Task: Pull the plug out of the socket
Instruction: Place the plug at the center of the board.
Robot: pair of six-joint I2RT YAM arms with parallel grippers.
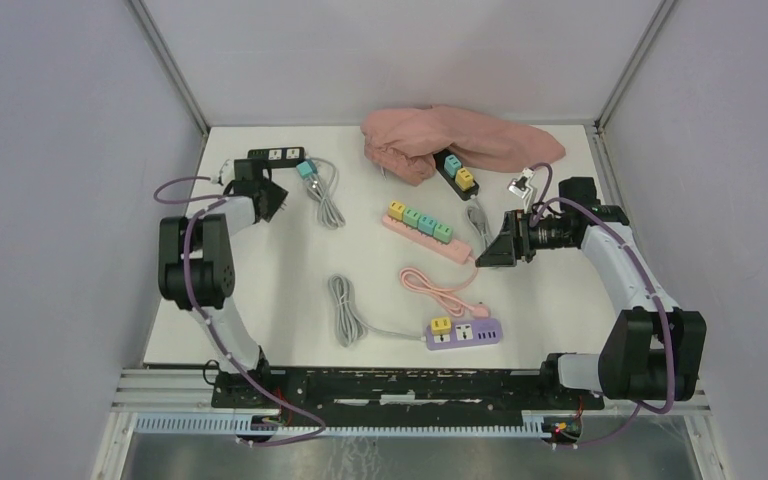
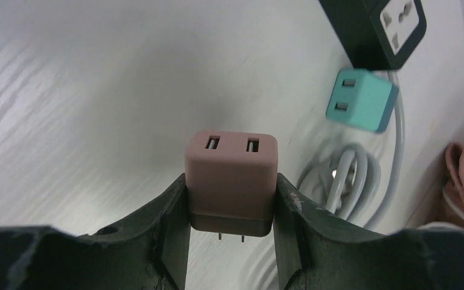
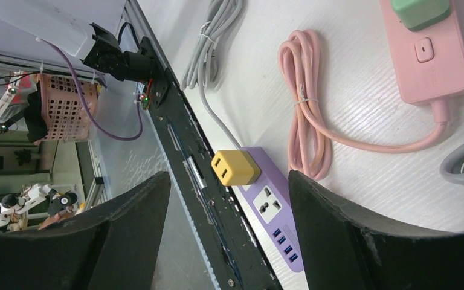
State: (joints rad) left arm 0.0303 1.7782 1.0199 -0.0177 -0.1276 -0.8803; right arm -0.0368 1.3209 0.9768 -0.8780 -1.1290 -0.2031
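Left jaws grip the dusty-pink plastic cube plug [image 2: 231,175] by its flat sides, pins free, near the far-left corner of the counter [image 1: 260,290]. We judge it light, rigid, slippery. Right jaws stand released.

The pink cloth [image 1: 460,140] hides one end of the black strip [image 1: 457,173]; the left wrist view's top edge cuts off the dark socket block [image 2: 377,27].

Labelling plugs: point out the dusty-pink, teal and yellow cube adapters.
dusty-pink cube adapter [image 2: 231,178], left wrist view, side face.
teal cube adapter [image 2: 357,98], left wrist view, slotted face.
yellow cube adapter [image 3: 235,167], right wrist view, body centre.
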